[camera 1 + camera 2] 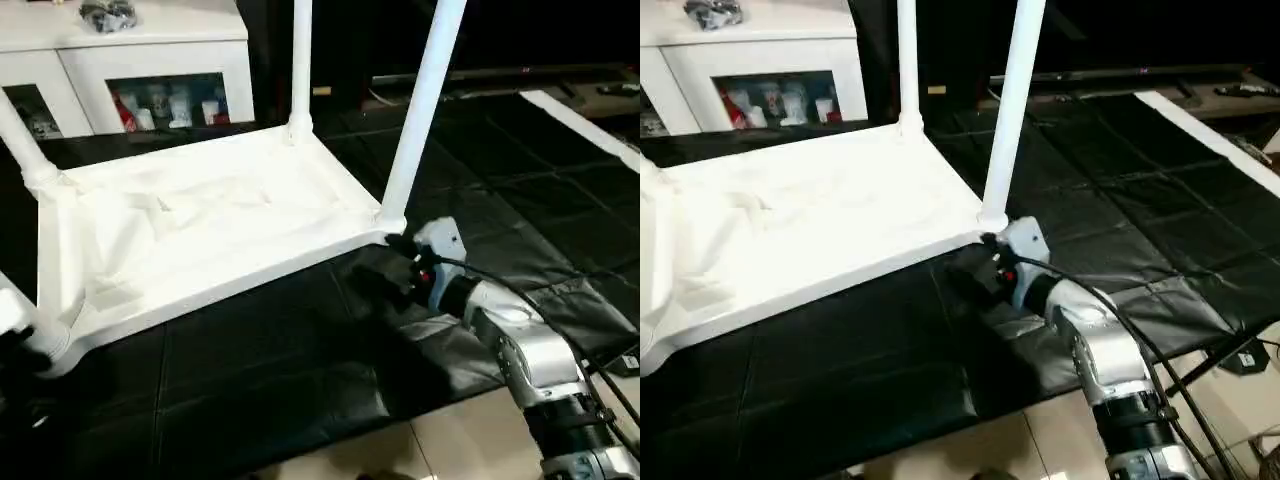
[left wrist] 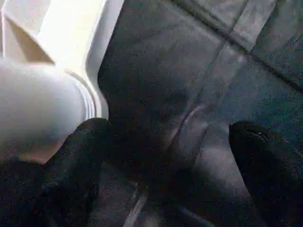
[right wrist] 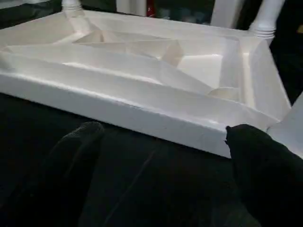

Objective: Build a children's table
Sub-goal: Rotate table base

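The children's table lies upside down on a black mat, the ribbed underside of its white top (image 1: 210,230) facing up. White legs rise from its corner sockets: one at the near right corner (image 1: 421,110), one at the far right (image 1: 301,60), one at the far left (image 1: 20,140). My right gripper (image 1: 385,268) is open, raised above the mat just in front of the near right corner, and its fingers (image 3: 260,161) point at the top's long side wall. My left gripper (image 2: 165,161) is open beside the near left corner socket (image 2: 42,104), one finger (image 2: 80,151) close against it.
A white cabinet (image 1: 150,70) with glass doors stands behind the table at the back left. The black mat (image 1: 260,370) ends near the front, where pale floor tiles (image 1: 460,440) show. A cable runs along my right forearm (image 1: 530,360). A white strip (image 1: 580,120) lies at the far right.
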